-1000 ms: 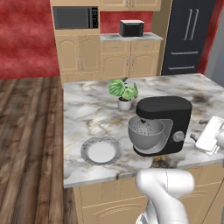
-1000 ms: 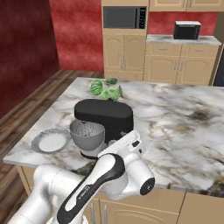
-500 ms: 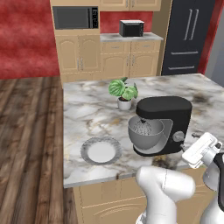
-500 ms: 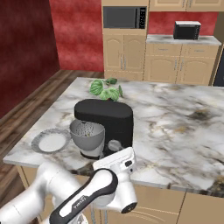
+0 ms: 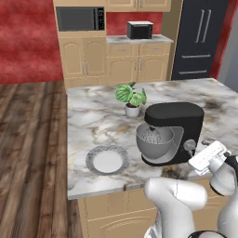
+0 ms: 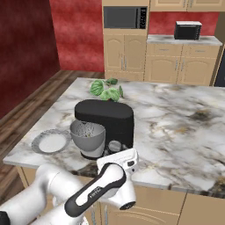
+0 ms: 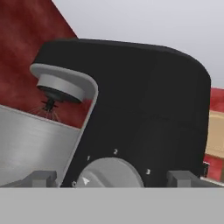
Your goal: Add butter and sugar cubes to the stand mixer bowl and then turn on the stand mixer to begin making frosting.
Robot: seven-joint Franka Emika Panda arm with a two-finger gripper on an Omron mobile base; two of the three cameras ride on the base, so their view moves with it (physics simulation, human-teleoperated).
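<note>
The likeliest failure was a missed or slipping turn: the end effector (image 7: 111,179) stood with its fingers wide apart, holding nothing, and if they closed off-centre on the grey knob (image 7: 109,173) they could skid off its rim. The knob sat between the fingertips, just ahead, low on the side of the stand mixer (image 5: 174,130), which stood on the counter (image 5: 93,116) with the stand mixer bowl (image 5: 155,141) under its head.

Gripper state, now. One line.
Gripper: open, holding nothing, its fingertips standing either side of the stand mixer's grey side knob.
</note>
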